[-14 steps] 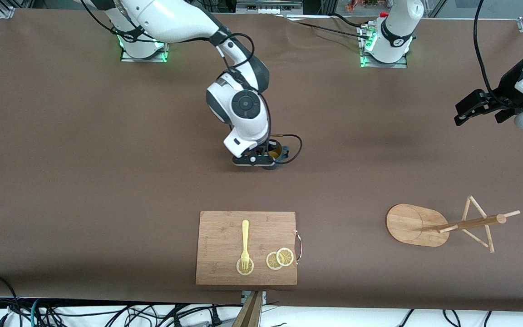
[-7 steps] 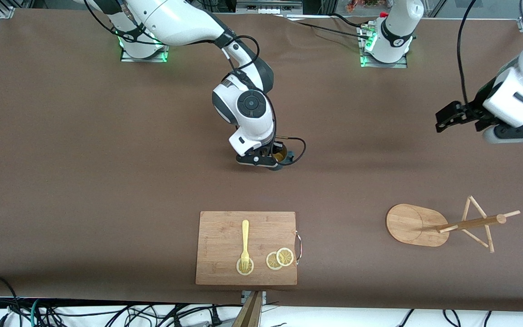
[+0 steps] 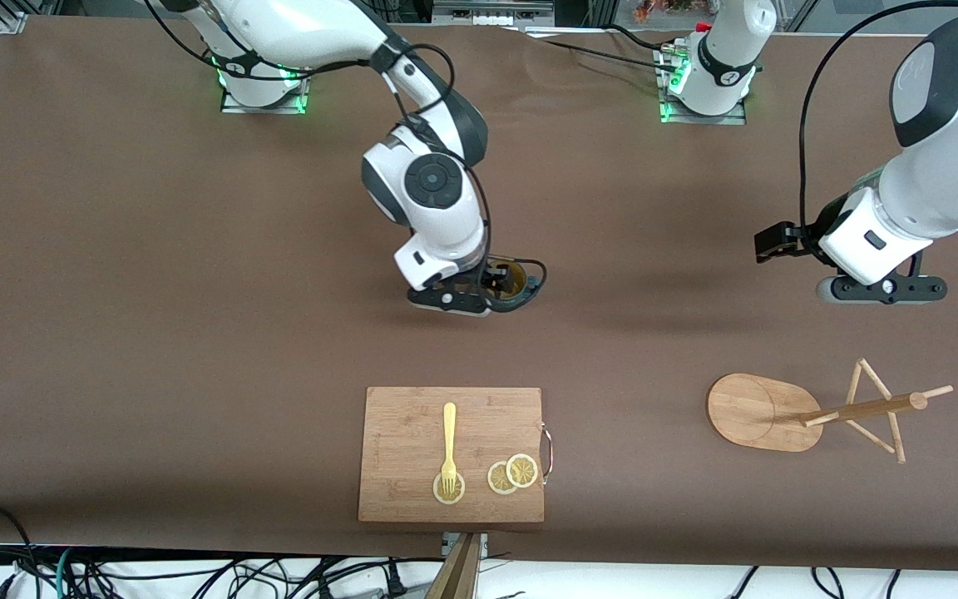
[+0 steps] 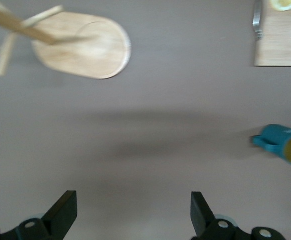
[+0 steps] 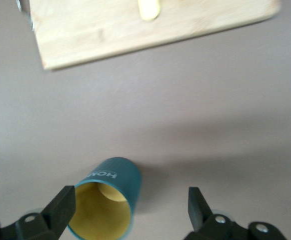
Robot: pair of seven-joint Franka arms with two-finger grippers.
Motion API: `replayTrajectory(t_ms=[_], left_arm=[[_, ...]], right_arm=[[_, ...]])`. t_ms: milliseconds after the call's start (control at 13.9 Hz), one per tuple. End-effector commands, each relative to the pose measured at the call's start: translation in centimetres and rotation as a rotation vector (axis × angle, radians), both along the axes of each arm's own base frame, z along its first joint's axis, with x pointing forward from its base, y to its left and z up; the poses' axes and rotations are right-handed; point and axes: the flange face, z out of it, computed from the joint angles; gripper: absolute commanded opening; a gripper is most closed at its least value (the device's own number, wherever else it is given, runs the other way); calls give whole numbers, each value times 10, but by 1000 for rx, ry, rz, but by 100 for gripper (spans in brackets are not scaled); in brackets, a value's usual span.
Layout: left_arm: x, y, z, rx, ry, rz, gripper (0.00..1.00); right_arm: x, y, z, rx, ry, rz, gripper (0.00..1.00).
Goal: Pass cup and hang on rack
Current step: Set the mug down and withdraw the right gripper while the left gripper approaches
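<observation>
The teal-blue cup point(image 3: 517, 284) stands upright on the brown table near the middle, yellowish inside point(image 5: 101, 214), its handle point(image 4: 262, 142) turned toward the left arm's end of the table. My right gripper point(image 3: 489, 287) hangs just over it, open; in the right wrist view the cup sits close to one finger point(image 5: 63, 206) and apart from the other. My left gripper point(image 3: 770, 247) is open and empty point(image 4: 133, 215), over bare table toward the left arm's end. The bamboo rack point(image 3: 861, 408) stands nearer the front camera, its oval base point(image 4: 85, 47) in the left wrist view.
A wooden cutting board point(image 3: 412, 433) lies near the front edge, with a yellow fork point(image 3: 449, 437) and lemon slices point(image 3: 513, 473) on it. Its corner point(image 5: 135, 30) shows in the right wrist view. Cables hang below the table's front edge.
My right gripper has opened and let go of the cup, which now stands on the table. My left arm has swung in from the table's end toward the cup.
</observation>
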Motion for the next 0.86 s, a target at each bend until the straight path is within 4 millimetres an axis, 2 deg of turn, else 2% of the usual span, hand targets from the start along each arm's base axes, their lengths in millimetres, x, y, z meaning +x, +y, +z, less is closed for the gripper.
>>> replayTrajectory(t_ms=[0, 72, 216, 504, 720, 792], left_arm=[[0, 13, -41, -156, -57, -98, 100], [2, 11, -58, -203, -100, -166, 100], [3, 2, -91, -316, -155, -232, 100], [10, -7, -155, -546, -213, -416, 100], [8, -16, -204, -701, -281, -531, 100], [4, -21, -224, -742, -297, -584, 100]], right_arm=[[6, -49, 67, -57, 22, -55, 100], [12, -72, 83, -89, 35, -86, 100], [23, -132, 111, -179, 85, -109, 100], [32, -263, 170, -252, 225, 103, 100], [30, -343, 219, -220, 218, 256, 100], [32, -375, 228, -209, 210, 294, 100]])
